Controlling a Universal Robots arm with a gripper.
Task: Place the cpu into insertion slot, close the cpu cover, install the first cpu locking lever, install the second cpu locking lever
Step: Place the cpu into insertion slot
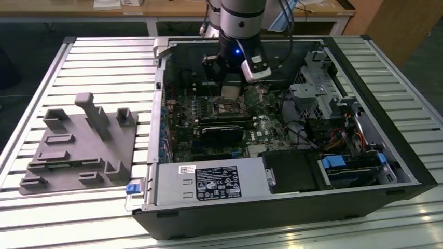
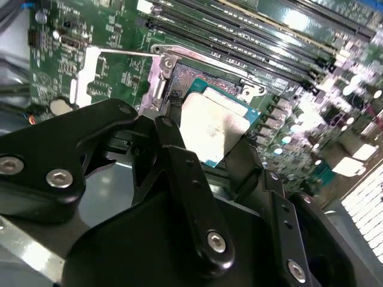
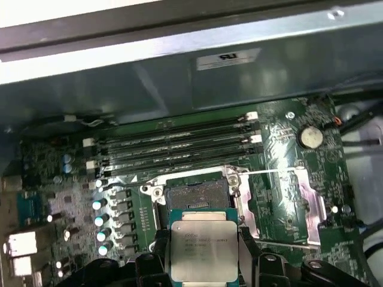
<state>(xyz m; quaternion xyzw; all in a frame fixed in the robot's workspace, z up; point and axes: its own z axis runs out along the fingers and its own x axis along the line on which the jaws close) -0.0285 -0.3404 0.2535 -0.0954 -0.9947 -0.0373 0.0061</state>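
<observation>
- Holding the cpu (image 3: 200,251) by two opposite edges, the gripper (image 3: 203,246) has its fingers closed snugly onto the chip. The metal top faces the first wrist view and is kept flat, likely so it can seat level.
- Chip hangs just short of the insertion slot (image 3: 196,192), not in it — socket bed bare.
- The cpu cover (image 3: 312,200) lies flipped open beside the slot, with a thin locking lever (image 3: 269,171) swung aside — this leaves the socket unobstructed.
- Memory slots (image 3: 173,149) run just beyond the socket.
</observation>
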